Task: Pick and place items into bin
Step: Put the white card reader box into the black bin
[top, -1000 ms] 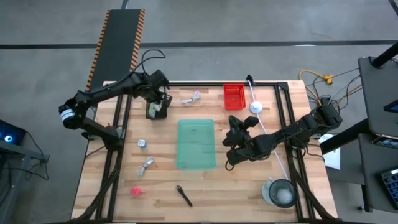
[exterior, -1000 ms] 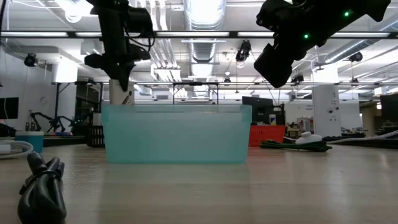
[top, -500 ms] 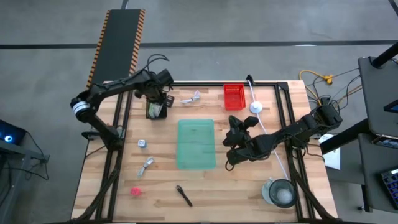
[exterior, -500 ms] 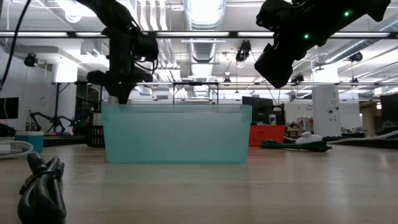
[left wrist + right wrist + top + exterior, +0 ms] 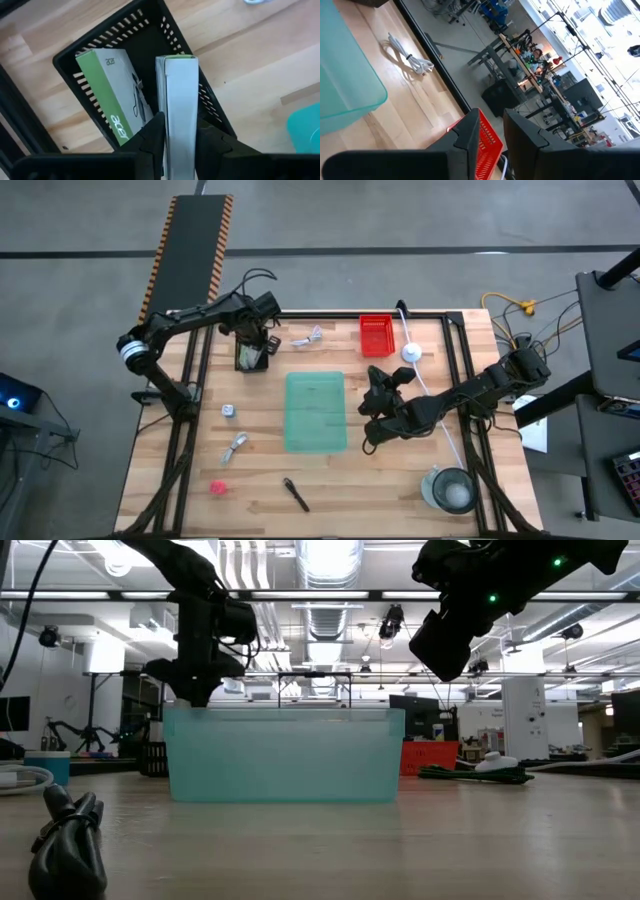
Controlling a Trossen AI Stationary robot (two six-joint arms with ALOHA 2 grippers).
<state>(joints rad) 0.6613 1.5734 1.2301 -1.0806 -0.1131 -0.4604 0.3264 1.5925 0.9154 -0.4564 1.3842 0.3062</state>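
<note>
We see left gripper (image 5: 176, 131) clamped on white box (image 5: 177, 105) over black basket (image 5: 90, 42); right gripper (image 5: 487, 131) slightly apart, empty, beside teal bin (image 5: 315, 412).

1. Premises: an industrial robotics lab or workshop hall.
2. Ceiling (image 5: 330, 580): exposed ducting and strip lights, seen from the low view.
3. Floor (image 5: 400, 220): bare grey concrete around a wooden-topped table (image 5: 330, 480) on a black frame.
4. Background: further benches and equipment racks (image 5: 540, 80), with loose yellow cabling (image 5: 510, 305) beside the table.
</note>
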